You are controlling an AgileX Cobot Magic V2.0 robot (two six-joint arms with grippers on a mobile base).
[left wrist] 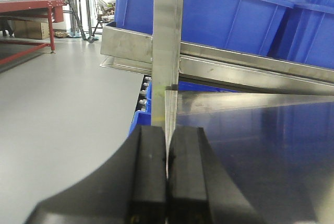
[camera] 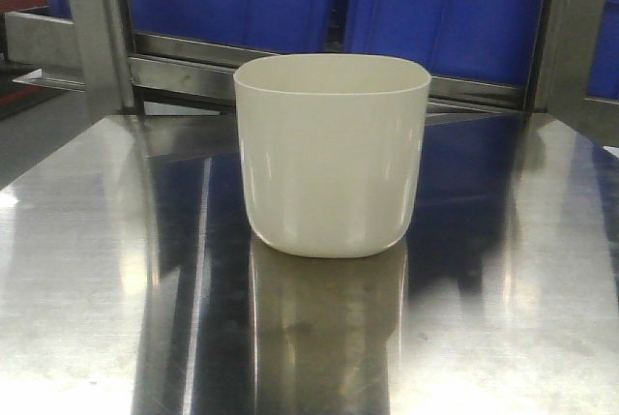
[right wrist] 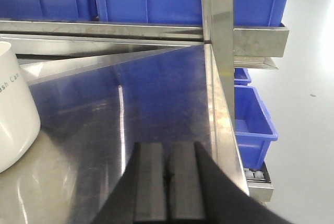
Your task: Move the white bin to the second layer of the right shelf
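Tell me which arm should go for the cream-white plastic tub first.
Right, probably. The right hand, shut, has the cream-white plastic tub in its wrist view, just to its left on the steel tabletop. The left hand, also shut, sits at the table's edge and its view shows no tub.

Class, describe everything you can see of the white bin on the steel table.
The white bin is a smooth cream-white tub that looks plastic, with a rounded-rectangular rim, tapering to a rounded base, without handles. It stands upright and open-topped on the mirror-like steel tabletop, which reflects it. The right wrist view shows part of dark lettering on its side. Nothing else touches it; blue crates sit on the rack behind.
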